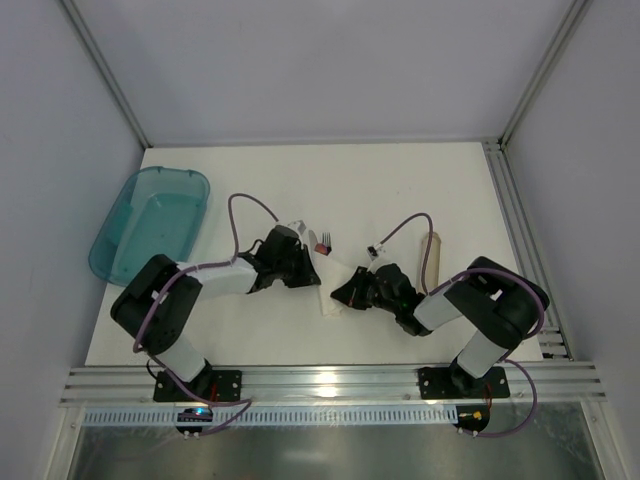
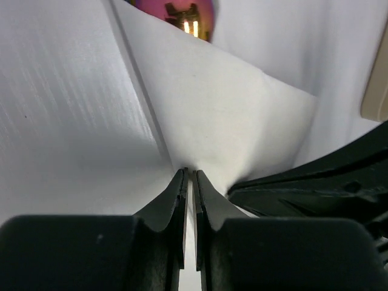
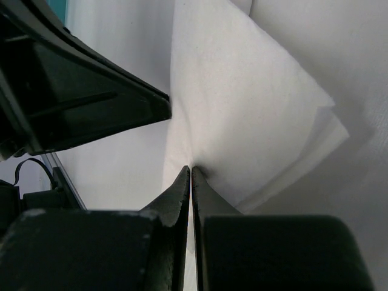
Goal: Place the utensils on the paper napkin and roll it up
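Note:
The white paper napkin (image 1: 337, 269) lies folded between my two grippers near the table's middle. My left gripper (image 1: 311, 275) is shut on one edge of it; in the left wrist view the jaws (image 2: 189, 173) pinch the sheet (image 2: 230, 109), which rises as a creased flap. My right gripper (image 1: 343, 293) is shut on the opposite edge; in the right wrist view its tips (image 3: 191, 170) pinch the layered napkin (image 3: 242, 103). The fork's tines (image 1: 324, 242) poke out behind the napkin, beside a spoon's shiny purple-gold bowl (image 2: 185, 15). The knife is hidden.
A tan tube (image 1: 432, 254) lies just right of the right gripper, also at the left wrist view's right edge (image 2: 377, 91). A translucent teal tub (image 1: 150, 222) sits at the far left. An aluminium rail (image 1: 330, 382) runs along the near table edge.

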`<action>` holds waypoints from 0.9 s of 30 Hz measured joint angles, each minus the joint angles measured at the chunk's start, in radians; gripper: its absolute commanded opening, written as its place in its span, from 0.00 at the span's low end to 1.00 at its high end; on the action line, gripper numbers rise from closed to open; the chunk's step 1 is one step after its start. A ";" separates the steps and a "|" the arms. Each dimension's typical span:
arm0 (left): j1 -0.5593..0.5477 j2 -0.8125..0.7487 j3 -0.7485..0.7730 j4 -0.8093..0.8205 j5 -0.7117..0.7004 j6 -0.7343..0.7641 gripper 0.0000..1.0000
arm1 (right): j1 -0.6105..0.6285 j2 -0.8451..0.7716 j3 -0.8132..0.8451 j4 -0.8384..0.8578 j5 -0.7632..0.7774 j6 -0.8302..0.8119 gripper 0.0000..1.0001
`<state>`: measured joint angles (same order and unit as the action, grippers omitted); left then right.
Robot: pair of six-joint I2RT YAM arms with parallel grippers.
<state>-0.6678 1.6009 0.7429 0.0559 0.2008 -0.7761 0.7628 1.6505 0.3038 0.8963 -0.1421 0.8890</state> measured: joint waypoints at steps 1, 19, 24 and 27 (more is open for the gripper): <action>0.005 0.021 0.000 0.003 0.005 0.000 0.11 | 0.000 0.000 0.000 0.001 0.000 0.000 0.04; 0.064 0.085 0.092 0.035 0.060 0.041 0.11 | 0.000 0.019 -0.007 0.037 -0.007 0.002 0.04; 0.097 0.160 0.124 0.044 0.067 0.051 0.10 | 0.000 0.023 -0.007 0.043 -0.008 0.003 0.04; 0.119 0.171 0.140 0.039 0.082 0.054 0.10 | 0.000 0.026 -0.008 0.050 -0.008 0.004 0.04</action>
<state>-0.5484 1.7714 0.8825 0.0952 0.2825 -0.7223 0.7624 1.6764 0.2958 0.9463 -0.1505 0.8932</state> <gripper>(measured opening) 0.102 0.039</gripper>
